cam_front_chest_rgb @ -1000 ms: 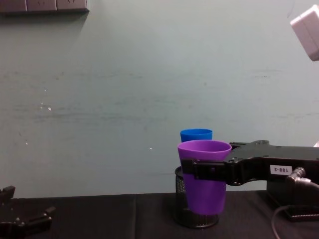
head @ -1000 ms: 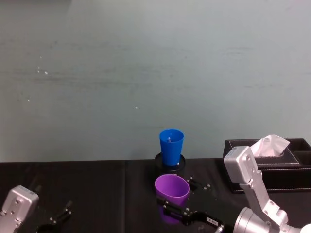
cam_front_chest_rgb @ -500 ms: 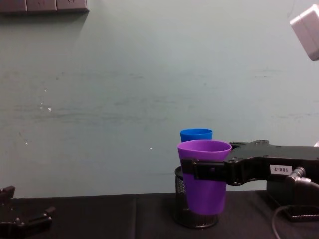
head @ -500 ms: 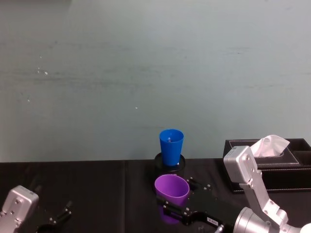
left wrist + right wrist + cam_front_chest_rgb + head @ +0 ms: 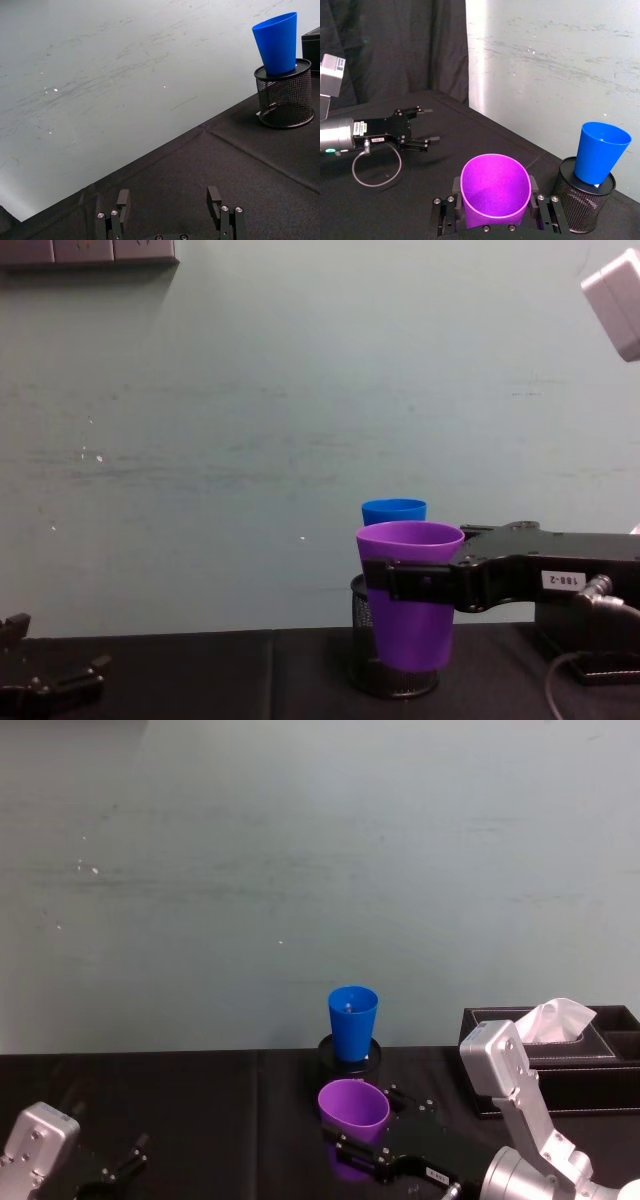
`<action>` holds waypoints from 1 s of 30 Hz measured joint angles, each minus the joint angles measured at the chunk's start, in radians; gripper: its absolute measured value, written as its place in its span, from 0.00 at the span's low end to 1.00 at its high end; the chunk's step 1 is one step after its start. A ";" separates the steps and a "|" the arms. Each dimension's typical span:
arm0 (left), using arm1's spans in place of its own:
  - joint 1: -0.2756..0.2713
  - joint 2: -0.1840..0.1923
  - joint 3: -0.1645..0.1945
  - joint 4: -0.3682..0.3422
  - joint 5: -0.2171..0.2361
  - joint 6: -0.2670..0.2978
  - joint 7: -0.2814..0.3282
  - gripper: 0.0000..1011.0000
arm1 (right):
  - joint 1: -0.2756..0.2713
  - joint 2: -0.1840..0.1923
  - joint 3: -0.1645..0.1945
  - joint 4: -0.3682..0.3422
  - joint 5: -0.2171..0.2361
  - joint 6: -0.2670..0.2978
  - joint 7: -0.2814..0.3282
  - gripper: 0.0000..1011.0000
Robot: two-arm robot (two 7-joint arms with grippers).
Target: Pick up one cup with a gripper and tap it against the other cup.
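The purple cup hangs upright above the black table, with my right gripper shut on it from both sides. In the chest view the labelled black fingers clamp the purple cup just below its rim. The blue cup stands on top of a black mesh pen holder just beyond it. In the right wrist view a gap separates the purple cup from the blue cup. My left gripper rests open low at the left, far from both cups.
A black tissue box with a white tissue sticking up stands at the right, next to my right arm. A pale green wall runs close behind the table's back edge. Black cloth covers the table.
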 joint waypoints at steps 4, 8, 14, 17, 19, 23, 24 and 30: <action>0.000 0.000 0.000 0.000 0.000 0.000 0.000 0.99 | 0.000 0.000 0.000 0.000 0.000 0.000 0.000 0.72; 0.000 0.000 0.000 0.000 0.000 0.000 0.000 0.99 | 0.000 0.000 0.000 0.000 0.000 0.001 0.000 0.72; 0.000 0.000 0.000 0.000 0.000 0.000 0.000 0.99 | 0.000 0.000 0.000 0.000 0.000 0.001 0.000 0.72; 0.000 0.000 0.000 0.000 0.000 0.000 0.000 0.99 | 0.000 0.000 0.000 0.000 0.000 0.001 0.000 0.72; 0.000 0.000 0.000 0.000 0.000 0.000 0.000 0.99 | 0.000 0.000 0.000 0.000 0.000 0.001 0.000 0.72; 0.000 0.000 0.000 0.000 0.000 0.000 0.000 0.99 | 0.000 0.000 0.000 0.000 0.000 0.001 0.000 0.72; 0.000 0.000 0.000 0.000 0.000 0.000 0.000 0.99 | 0.000 0.000 0.000 0.000 0.000 0.001 0.000 0.72; 0.000 0.000 0.000 0.000 0.000 0.000 0.000 0.99 | 0.000 0.000 0.000 0.000 0.000 0.001 0.000 0.72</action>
